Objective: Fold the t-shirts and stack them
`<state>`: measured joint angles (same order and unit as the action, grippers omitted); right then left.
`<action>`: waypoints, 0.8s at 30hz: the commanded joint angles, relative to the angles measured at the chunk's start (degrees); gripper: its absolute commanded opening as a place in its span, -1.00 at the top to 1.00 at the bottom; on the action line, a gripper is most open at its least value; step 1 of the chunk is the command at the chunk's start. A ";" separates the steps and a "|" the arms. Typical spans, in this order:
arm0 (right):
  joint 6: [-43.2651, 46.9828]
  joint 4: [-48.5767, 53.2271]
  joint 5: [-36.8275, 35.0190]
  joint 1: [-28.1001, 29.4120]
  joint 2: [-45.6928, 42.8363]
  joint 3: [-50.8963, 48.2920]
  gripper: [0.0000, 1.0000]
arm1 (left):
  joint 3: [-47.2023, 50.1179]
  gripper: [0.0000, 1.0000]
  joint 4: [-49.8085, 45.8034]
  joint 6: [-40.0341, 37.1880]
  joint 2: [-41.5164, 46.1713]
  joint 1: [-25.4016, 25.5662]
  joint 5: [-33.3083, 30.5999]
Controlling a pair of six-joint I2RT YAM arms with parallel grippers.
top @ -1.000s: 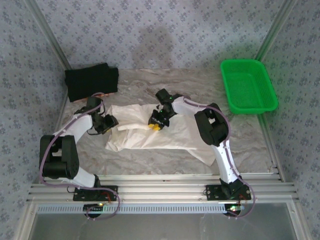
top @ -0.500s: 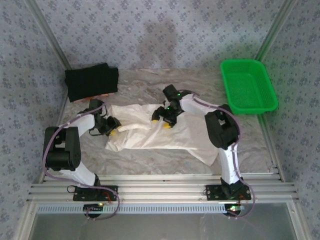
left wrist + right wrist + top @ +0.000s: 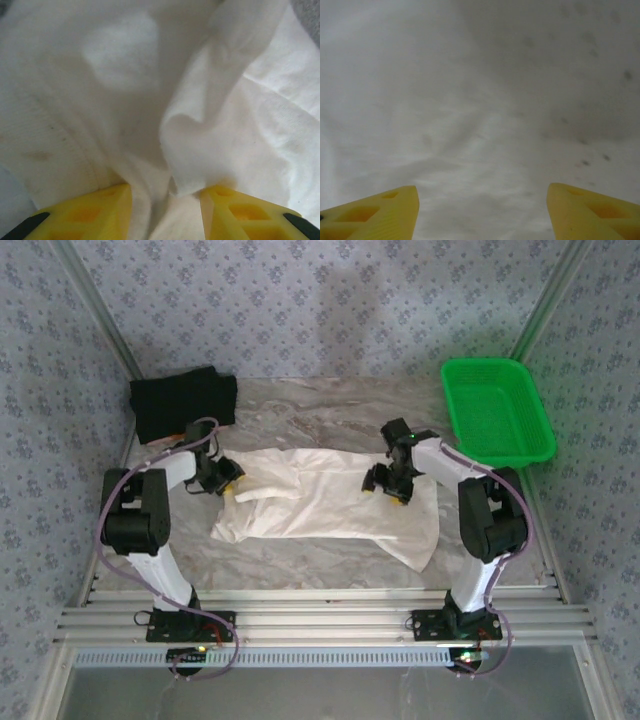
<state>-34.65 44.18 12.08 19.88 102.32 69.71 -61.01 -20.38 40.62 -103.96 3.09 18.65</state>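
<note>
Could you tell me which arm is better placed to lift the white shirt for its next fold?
Left, I think. The left gripper has a raised fold of the cream-white t-shirt between its jaws at the shirt's left end; the right gripper hangs with jaws wide apart over flat cloth.

The worktop point(image 3: 330, 405) carries a cream-white shirt point(image 3: 320, 505); far-left of it lies a black shirt point(image 3: 183, 403), far-right a green basket point(image 3: 497, 418).

You had the cream-white shirt point(image 3: 320, 495) lying wrinkled across the middle of the top view, folded into a long band, with one corner trailing toward lower right. At its left end, the cloth bunched into soft folds. The black shirt point(image 3: 183, 400) sat folded, upper left.
</note>
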 commanded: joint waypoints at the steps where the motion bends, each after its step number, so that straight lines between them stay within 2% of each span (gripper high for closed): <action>1: -0.71 -0.32 -5.70 -1.07 -1.95 -3.72 -0.41 | -0.98 0.19 1.01 1.34 -3.10 0.68 -0.86; 6: -0.94 -2.44 -7.91 -4.10 0.85 -3.64 -0.40 | -5.56 0.19 0.15 1.09 -6.59 0.60 -3.16; 10: 1.44 -1.99 -9.86 -6.42 4.22 0.86 -0.40 | -10.39 0.22 -2.76 -0.60 -9.66 0.27 -4.92; 16: 4.93 -4.12 -11.92 -9.12 4.91 3.59 -0.42 | -13.64 0.15 -3.33 -1.36 -5.16 -0.12 -1.52; 20: 8.07 -5.49 -11.78 -9.70 -2.76 1.45 -0.44 | -11.78 0.02 -6.79 -2.88 3.85 -0.34 -1.16; 24: 9.57 -0.06 -6.23 -9.21 -15.81 -3.18 -0.48 | -5.83 -0.20 -11.87 -3.25 15.41 -1.52 -0.66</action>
<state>-27.53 39.33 2.87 10.26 95.07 68.47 -69.41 -26.41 38.59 -96.44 2.61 16.97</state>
